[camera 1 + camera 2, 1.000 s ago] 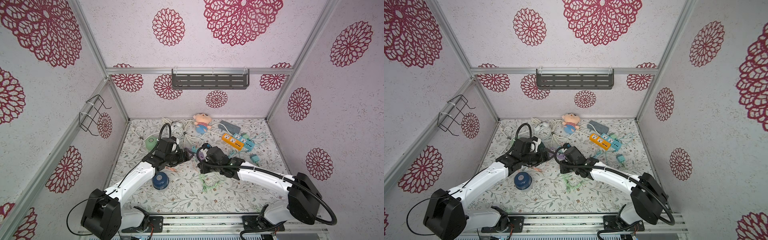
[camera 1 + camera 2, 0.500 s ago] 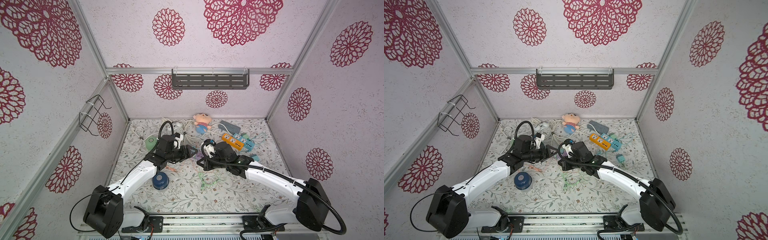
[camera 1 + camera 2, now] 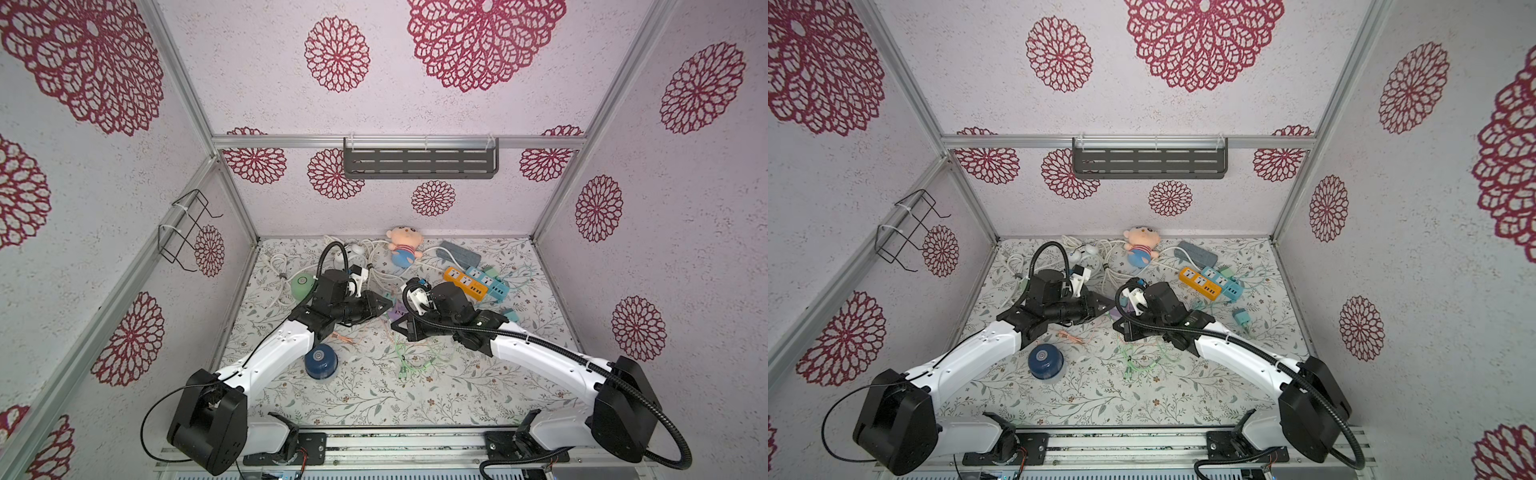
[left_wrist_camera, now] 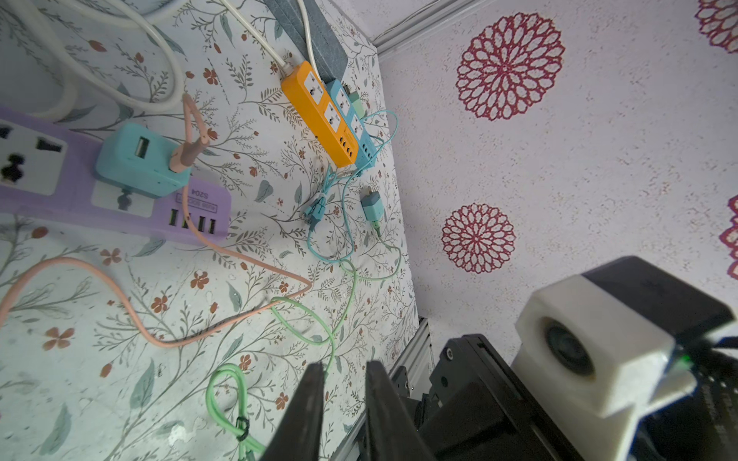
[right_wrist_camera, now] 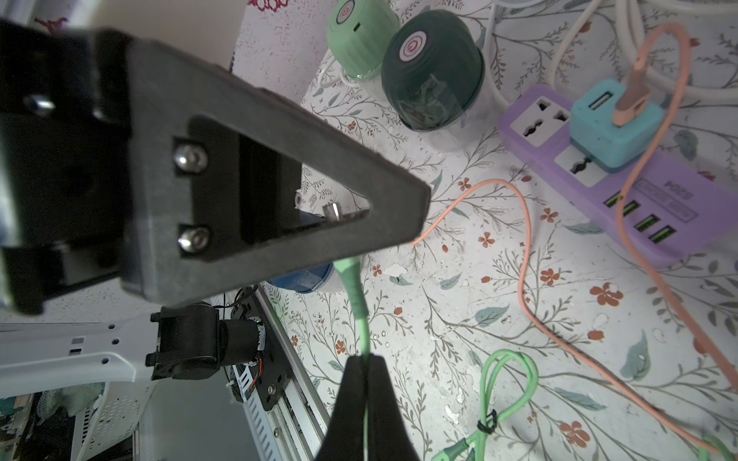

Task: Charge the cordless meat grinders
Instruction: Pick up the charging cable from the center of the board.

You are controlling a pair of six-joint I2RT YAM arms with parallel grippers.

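A navy blue grinder (image 3: 319, 360) (image 3: 1044, 360) stands by my left arm. The light green grinder (image 3: 302, 286) (image 5: 359, 36) sits at the far left, touching the dark green one (image 5: 433, 68), which my arm hides in both top views. My right gripper (image 5: 365, 359) (image 3: 398, 325) is shut on a green cable (image 5: 361, 315), holding its plug end up. My left gripper (image 4: 345, 365) (image 3: 384, 305) has its fingers (image 5: 279, 131) on either side of that plug (image 5: 347, 265), and the metal tip shows between them. The left wrist view shows a narrow gap between the jaws and no plug.
A purple power strip (image 4: 191, 207) (image 5: 659, 223) lies under both grippers, carrying a teal adapter (image 4: 139, 159) with a pink cable (image 4: 187, 153). Orange (image 3: 465, 284) and blue (image 3: 492, 284) strips, a doll (image 3: 403, 245), white cords (image 3: 282, 266) and a loose teal charger (image 3: 513, 316) lie behind.
My left jaws have gone from wide open to nearly closed around the green plug. Both grippers have risen over the purple strip, the right one still holding the cable.
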